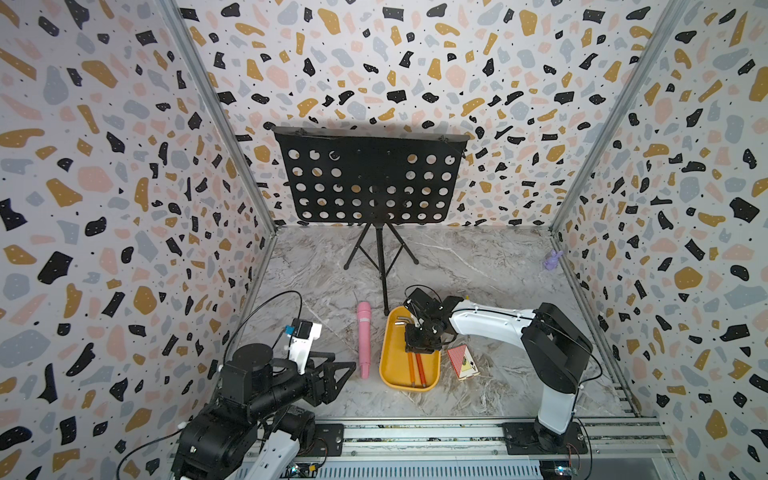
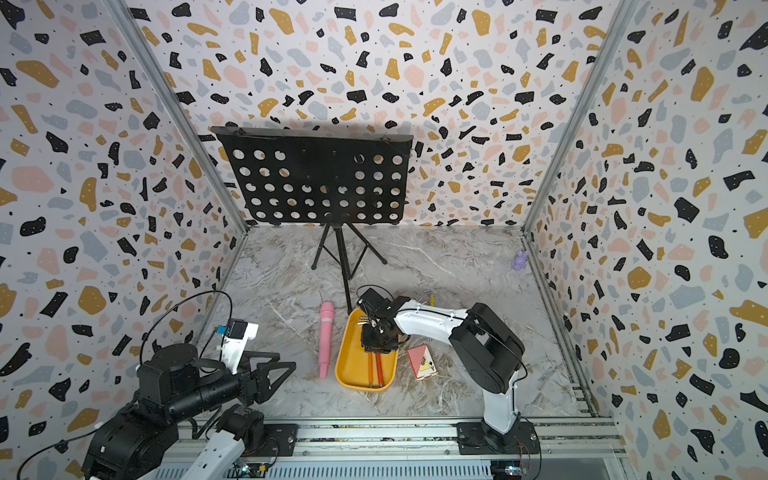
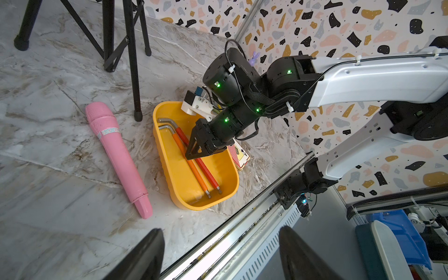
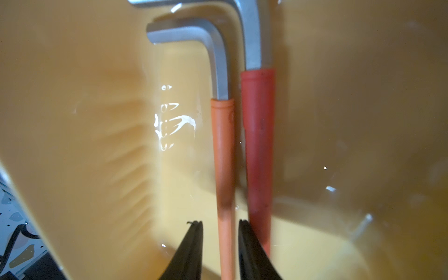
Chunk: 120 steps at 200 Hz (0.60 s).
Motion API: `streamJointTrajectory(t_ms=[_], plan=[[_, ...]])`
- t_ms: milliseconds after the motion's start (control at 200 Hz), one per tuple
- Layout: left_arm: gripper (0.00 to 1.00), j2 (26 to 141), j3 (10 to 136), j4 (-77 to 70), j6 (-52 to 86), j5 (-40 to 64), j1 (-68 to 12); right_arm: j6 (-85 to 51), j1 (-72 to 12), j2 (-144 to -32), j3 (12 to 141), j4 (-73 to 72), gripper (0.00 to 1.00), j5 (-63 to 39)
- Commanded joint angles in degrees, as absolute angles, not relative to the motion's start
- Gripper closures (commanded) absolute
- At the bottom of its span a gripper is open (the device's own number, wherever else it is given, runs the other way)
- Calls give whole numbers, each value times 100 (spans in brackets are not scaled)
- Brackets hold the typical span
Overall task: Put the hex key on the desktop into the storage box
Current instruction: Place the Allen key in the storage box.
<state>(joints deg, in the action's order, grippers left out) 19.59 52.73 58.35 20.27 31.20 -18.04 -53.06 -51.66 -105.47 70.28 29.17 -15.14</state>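
The yellow storage box (image 1: 388, 374) (image 2: 345, 370) (image 3: 169, 169) stands on the marble desktop (image 1: 478, 266). In it lie two hex keys side by side, one with an orange sleeve (image 1: 410, 368) (image 3: 191, 164) (image 4: 223, 145) and one with a red sleeve (image 1: 420, 368) (image 3: 208, 169) (image 4: 258, 133). My right gripper (image 4: 219, 224) (image 3: 197, 155) reaches down into the box. Its jaws straddle the orange hex key and stand slightly open, with a gap on one side. My left gripper (image 3: 219, 229) (image 1: 345, 360) hovers near the front left, open and empty.
A pink microphone (image 1: 364, 338) lies just left of the box, and a red card box (image 1: 462, 360) just right of it. A black music stand (image 1: 384, 266) stands behind. A purple figure (image 1: 552, 261) sits at the far right wall. A metal rail (image 1: 415, 432) runs along the front.
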Motion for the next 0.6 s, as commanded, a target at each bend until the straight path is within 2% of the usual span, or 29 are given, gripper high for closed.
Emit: streamJointTrajectory(t_ms=[0,160,325,466,596], plan=[[22,1875,5212,5713,1925,3265,-1784,-5130,-5185,-9983,7268,3276,69,-1184],[22,1843,5221,5708,1970,3131,-1784,-4939,-5180,-9399,7273,3575,69,-700],[22,1685,5231,5722,2037,2930,-1667,-4633,-5001,-8670,7192,4068,71,382],[22,1621,5220,5722,2053,2896,-1604,-4449,-3999,-8400,6859,4374,77,318],[22,1617,5212,5718,2057,2908,-1605,-4022,-3100,-8492,6607,4413,76,247]])
